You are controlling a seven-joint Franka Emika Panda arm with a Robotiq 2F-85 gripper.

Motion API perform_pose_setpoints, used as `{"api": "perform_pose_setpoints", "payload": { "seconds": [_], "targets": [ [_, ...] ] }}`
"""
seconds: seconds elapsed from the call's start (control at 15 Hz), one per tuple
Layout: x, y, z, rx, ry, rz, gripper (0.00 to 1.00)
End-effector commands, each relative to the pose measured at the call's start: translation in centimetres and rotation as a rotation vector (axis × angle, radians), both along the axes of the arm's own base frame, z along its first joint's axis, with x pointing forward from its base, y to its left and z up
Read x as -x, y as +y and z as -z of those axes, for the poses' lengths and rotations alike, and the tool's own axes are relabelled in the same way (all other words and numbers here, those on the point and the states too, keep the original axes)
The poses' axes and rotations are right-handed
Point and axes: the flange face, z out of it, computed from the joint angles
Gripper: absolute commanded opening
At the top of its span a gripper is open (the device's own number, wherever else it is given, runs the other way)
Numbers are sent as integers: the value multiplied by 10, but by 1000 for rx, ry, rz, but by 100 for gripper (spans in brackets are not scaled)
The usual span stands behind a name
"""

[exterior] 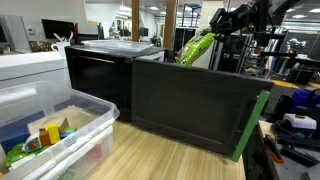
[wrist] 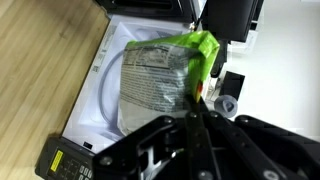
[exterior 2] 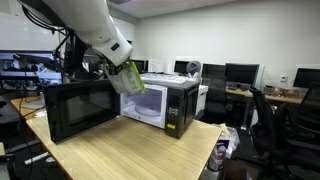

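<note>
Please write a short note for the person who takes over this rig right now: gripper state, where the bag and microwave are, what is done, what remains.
Gripper: shut on the green-edged bag, held in the air.
Bag: at the mouth of the microwave; in the wrist view the white cavity with its turntable shows behind it.
Microwave door: swung wide open.
Done: door open, bag lifted to the opening.
Left: bag rests on nothing yet and is not released; door not closed.

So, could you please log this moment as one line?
gripper: shut on bag | bag: green-topped, hanging before microwave opening | door: open
</note>
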Motion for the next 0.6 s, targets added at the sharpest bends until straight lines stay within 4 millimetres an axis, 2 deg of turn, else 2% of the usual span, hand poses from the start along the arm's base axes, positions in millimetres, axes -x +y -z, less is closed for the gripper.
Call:
{"api": "perform_pose_setpoints", "payload": {
  "seconds": [0.0,0.33,0.53],
  "targets": [
    [-11,1,8,1,-49,25,0],
    [-24,-1,39,36,-49,17,0],
    [-32,6,59,41,-47,6,0]
  ]
}}
